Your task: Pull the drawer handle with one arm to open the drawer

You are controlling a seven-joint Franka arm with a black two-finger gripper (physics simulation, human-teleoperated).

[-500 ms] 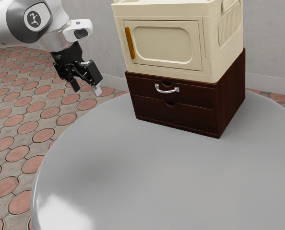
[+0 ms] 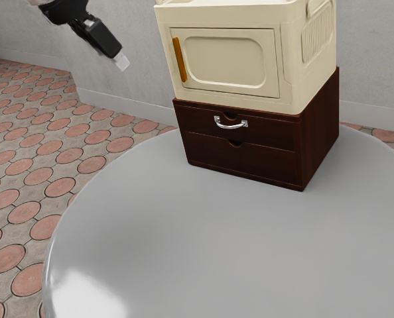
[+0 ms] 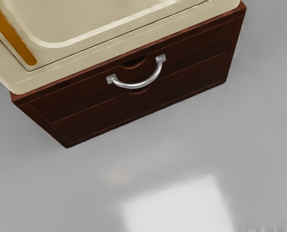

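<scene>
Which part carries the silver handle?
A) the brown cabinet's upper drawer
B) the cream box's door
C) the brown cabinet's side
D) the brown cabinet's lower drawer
A: both ends of the silver handle are fixed to the front of the upper drawer, above the lower drawer.

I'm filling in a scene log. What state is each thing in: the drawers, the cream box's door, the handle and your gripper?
Upper drawer: shut.
Lower drawer: shut.
Door: shut.
Handle: fixed to the upper drawer, not gripped.
Gripper: raised, away from the handle; open or shut, I cannot tell.
</scene>
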